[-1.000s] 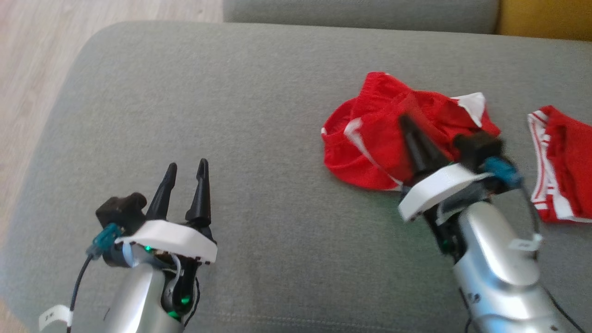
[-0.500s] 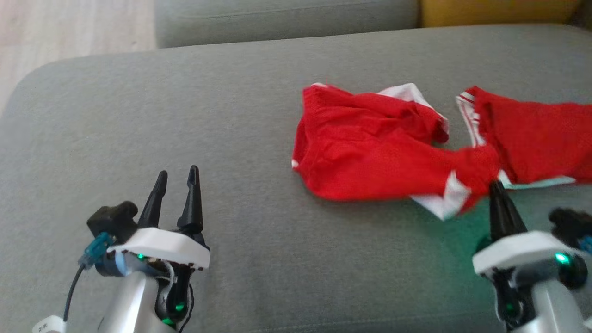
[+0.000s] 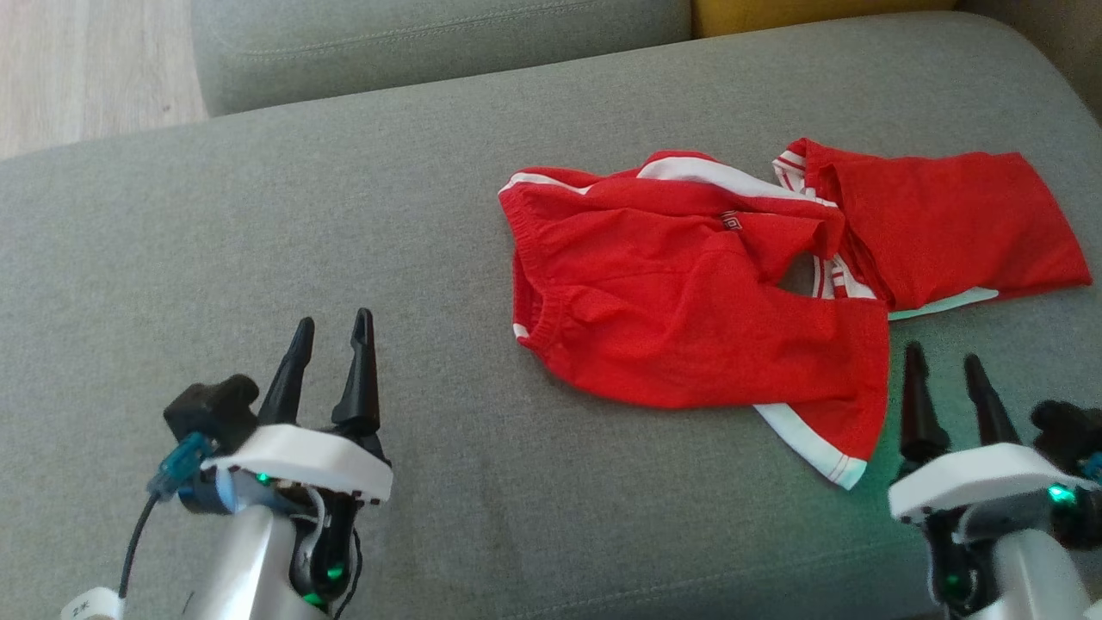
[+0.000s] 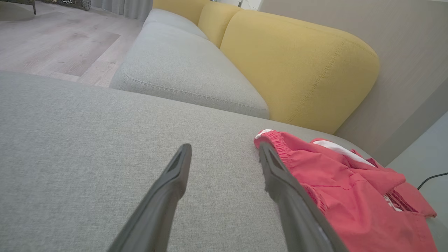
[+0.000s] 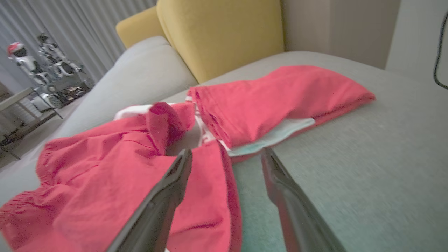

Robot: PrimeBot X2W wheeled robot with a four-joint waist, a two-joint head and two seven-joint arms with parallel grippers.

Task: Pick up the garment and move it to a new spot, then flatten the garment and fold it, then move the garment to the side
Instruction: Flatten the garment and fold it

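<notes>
A rumpled red garment [image 3: 689, 327] is lying on the grey sofa cushion [image 3: 258, 215], touching a folded red cloth [image 3: 947, 215]. The left pincer [image 3: 333, 320] and right pincer [image 3: 942, 353] are hovering apart, empty. Flattening risks dragging that cloth along.

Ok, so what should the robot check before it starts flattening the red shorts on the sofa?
1. Right gripper open and empty: ok.
2. Left gripper open and empty: ok.
3. Red shorts lying flat: not ok, the far leg is bunched and folded over.
4. Shorts apart from the folded red garment: not ok, their edges meet.
5. Bare grey cushion to spread on: ok.
6. Shorts right side out: cannot tell.
</notes>
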